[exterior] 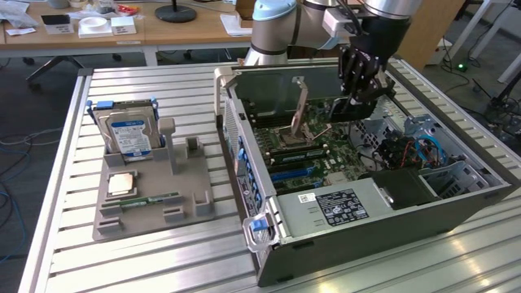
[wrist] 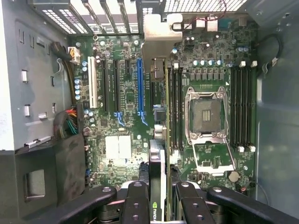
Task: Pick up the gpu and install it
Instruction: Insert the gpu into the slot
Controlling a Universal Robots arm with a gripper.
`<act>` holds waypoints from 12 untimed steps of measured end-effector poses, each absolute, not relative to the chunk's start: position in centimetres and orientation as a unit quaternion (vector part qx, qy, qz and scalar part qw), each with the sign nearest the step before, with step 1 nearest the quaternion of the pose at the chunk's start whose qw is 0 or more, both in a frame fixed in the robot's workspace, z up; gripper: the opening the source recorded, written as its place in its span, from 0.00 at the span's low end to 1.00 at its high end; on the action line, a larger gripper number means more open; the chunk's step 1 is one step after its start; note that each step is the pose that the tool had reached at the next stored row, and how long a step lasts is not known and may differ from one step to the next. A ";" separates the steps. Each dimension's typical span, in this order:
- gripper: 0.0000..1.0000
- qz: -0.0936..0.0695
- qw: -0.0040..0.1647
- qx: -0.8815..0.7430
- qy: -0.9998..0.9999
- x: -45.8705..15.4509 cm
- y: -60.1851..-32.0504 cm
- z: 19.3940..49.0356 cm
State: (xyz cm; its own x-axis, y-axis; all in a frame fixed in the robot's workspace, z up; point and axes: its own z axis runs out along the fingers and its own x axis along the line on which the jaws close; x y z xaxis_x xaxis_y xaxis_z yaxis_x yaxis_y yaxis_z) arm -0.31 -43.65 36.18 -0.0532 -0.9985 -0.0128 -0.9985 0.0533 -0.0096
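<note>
My gripper (exterior: 360, 91) hangs inside the open computer case (exterior: 366, 213), shut on the gpu (exterior: 348, 110), a thin black card held on edge above the motherboard (exterior: 309, 155). In the wrist view the gpu (wrist: 158, 154) shows edge-on between my black fingers (wrist: 135, 203), with its pale metal bracket (wrist: 159, 35) toward the slotted rear wall of the case. The card hovers between the long blue expansion slot (wrist: 140, 88) and the open processor socket (wrist: 208, 114), apart from the board.
Memory slots (wrist: 240, 107) flank the socket, and cables (wrist: 70, 123) lie beside the drive bay. Outside the case, a grey fixture (exterior: 155, 189) holds a silver hard drive (exterior: 129, 135), a processor chip (exterior: 122, 182) and a green memory stick (exterior: 155, 199).
</note>
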 end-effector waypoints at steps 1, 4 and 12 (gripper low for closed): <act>0.27 0.001 0.008 -0.688 0.726 -0.3 -43.7 36.1; 0.27 0.001 0.008 -0.688 0.726 -0.3 -43.7 35.8; 0.27 0.001 0.008 -0.688 0.726 -0.6 -43.7 35.8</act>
